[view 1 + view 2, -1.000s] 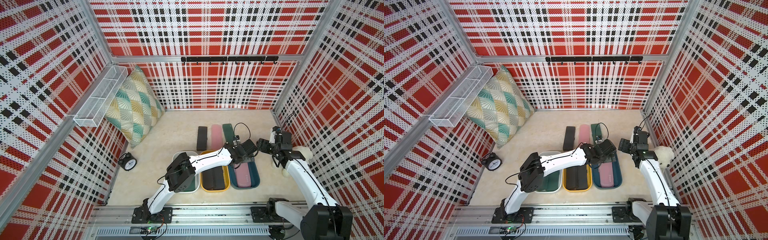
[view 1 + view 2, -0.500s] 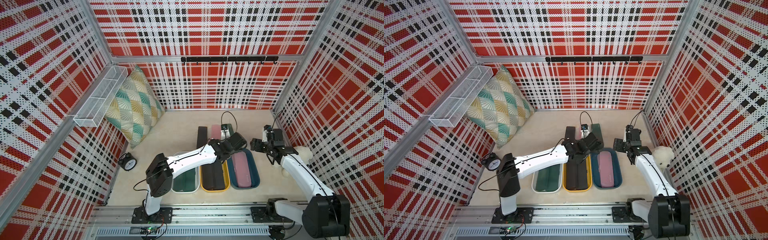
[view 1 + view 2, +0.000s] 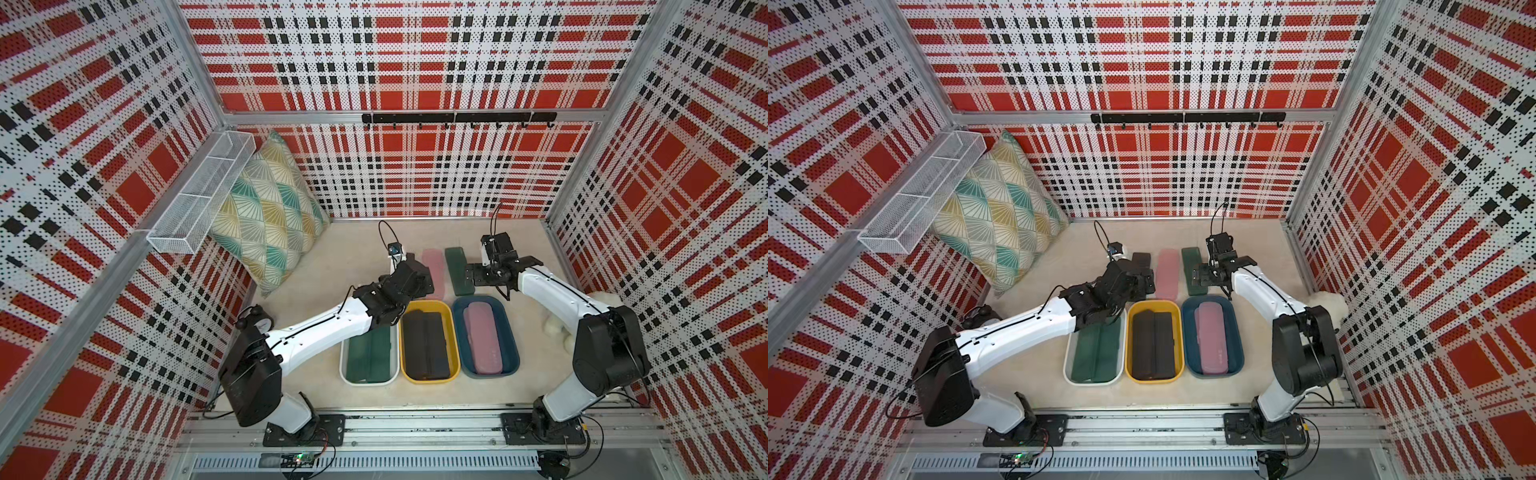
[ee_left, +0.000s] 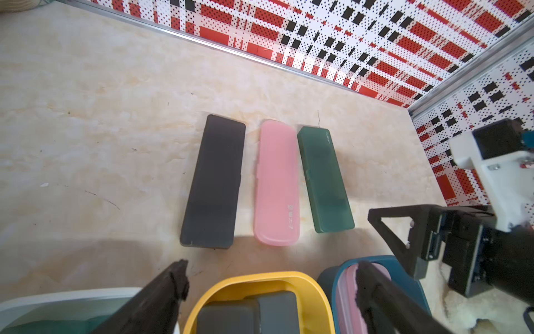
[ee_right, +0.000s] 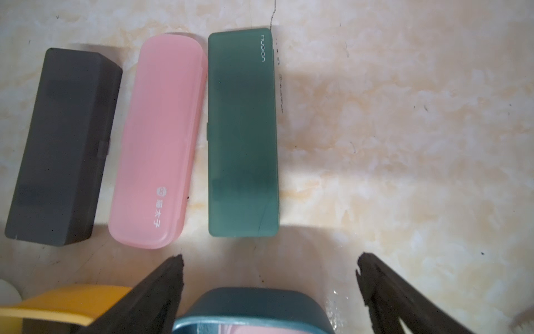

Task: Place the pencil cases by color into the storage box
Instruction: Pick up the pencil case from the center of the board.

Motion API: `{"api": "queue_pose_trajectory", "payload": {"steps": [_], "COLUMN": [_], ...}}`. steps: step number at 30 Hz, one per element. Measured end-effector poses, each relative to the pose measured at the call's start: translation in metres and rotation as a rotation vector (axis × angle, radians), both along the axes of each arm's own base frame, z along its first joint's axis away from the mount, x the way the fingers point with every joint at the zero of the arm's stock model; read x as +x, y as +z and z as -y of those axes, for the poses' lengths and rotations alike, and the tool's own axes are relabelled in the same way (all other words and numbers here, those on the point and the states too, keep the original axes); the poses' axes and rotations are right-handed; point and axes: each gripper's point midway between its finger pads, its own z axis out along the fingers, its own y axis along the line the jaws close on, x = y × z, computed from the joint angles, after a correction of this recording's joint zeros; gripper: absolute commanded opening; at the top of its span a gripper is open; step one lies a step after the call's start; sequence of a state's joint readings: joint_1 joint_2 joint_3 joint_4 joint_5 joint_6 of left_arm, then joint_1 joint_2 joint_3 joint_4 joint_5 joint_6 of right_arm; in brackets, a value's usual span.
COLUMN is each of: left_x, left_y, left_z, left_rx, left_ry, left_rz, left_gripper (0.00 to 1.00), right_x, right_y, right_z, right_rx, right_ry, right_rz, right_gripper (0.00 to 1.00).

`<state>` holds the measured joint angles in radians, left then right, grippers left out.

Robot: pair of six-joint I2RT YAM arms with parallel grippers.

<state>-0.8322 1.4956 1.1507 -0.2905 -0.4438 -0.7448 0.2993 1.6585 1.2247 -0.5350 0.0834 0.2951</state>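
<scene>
Three pencil cases lie side by side on the table behind the tubs: a black one (image 4: 212,182) (image 5: 63,147), a pink one (image 3: 434,266) (image 4: 276,185) (image 5: 161,138) and a dark green one (image 3: 457,266) (image 4: 323,179) (image 5: 242,133). The white tub (image 3: 343,365) holds green cases, the yellow tub (image 3: 455,340) black ones, the blue tub (image 3: 513,345) a pink one (image 3: 482,336). My left gripper (image 3: 422,282) (image 4: 271,269) hangs open and empty over the yellow tub's far end. My right gripper (image 3: 496,278) (image 5: 268,260) is wide open and empty above the blue tub's far end, near the green case.
A patterned pillow (image 3: 270,216) leans at the back left under a white wire basket (image 3: 199,195). An alarm clock (image 3: 257,320) stands by the left wall. A white fluffy thing (image 3: 602,297) lies by the right wall. A black hook rail (image 3: 457,118) runs along the back wall.
My left arm swung left, from over the blue tub to over the yellow tub's far end. My right gripper moved in toward the green case and opened its jaws wide.
</scene>
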Motion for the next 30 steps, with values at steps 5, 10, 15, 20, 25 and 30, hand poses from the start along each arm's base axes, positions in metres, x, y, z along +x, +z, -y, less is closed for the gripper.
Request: {"api": "queue_pose_trajectory", "payload": {"steps": [5, 10, 15, 20, 25, 30], "left_x": [0.017, 0.028, 0.034, 0.038, 0.038, 0.038], "left_y": [0.014, 0.017, 0.014, 0.011, 0.006, 0.007], "left_z": [-0.014, -0.023, -0.034, -0.042, -0.043, -0.042], "left_rx": [-0.041, -0.055, -0.064, -0.081, -0.088, -0.097], "left_ry": [0.008, 0.004, 0.002, 0.002, -0.008, -0.014], "left_rz": [0.039, 0.053, 0.05, 0.051, 0.043, 0.046], "left_gripper": [0.94, 0.94, 0.94, 0.94, 0.94, 0.94], "right_x": [0.024, 0.042, 0.054, 0.062, 0.069, 0.07], "right_y": [-0.007, -0.024, -0.039, -0.046, -0.056, -0.07], "right_z": [-0.01, -0.024, -0.033, -0.035, -0.038, -0.039], "right_rx": [-0.017, -0.039, -0.052, -0.062, -0.068, -0.077], "right_ry": [-0.01, 0.004, 0.013, 0.012, 0.012, 0.013], "right_rz": [-0.011, -0.049, -0.08, -0.099, -0.116, -0.143], "right_gripper": [1.0, 1.0, 1.0, 1.0, 1.0, 1.0]}}
